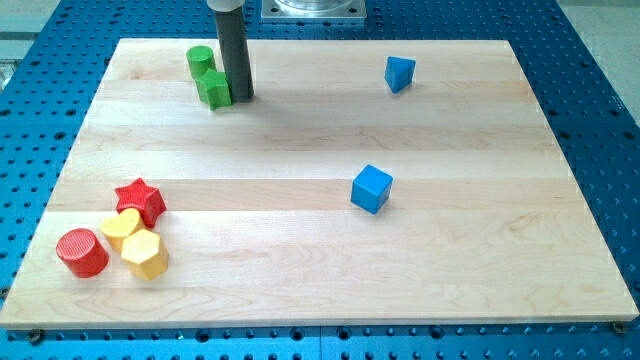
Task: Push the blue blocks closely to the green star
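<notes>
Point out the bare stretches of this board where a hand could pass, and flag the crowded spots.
Widest free patch: the middle band between the green star and the blue cube, plus the bottom right beyond the cube. The top strip toward the blue wedge is also bare. Crowded: top left, where my tip sits by the star and green cylinder; bottom left, with the red star, red cylinder and both yellow blocks.
</notes>
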{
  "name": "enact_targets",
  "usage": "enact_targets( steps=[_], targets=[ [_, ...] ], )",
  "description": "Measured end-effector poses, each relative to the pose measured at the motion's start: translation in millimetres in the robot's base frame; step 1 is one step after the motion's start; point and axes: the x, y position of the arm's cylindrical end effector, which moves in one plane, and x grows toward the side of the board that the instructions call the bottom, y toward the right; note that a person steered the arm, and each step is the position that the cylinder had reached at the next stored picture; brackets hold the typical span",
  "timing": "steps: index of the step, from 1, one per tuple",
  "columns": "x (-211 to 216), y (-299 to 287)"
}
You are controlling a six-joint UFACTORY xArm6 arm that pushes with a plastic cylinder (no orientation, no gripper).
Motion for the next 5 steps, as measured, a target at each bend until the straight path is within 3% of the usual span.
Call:
enact_targets(
  steps=[2, 3, 4, 5],
  targets=[
    [38.2, 190.7],
    [11.4, 288.0],
    [-34.2, 250.7],
    [-22.5, 146.0]
  ],
)
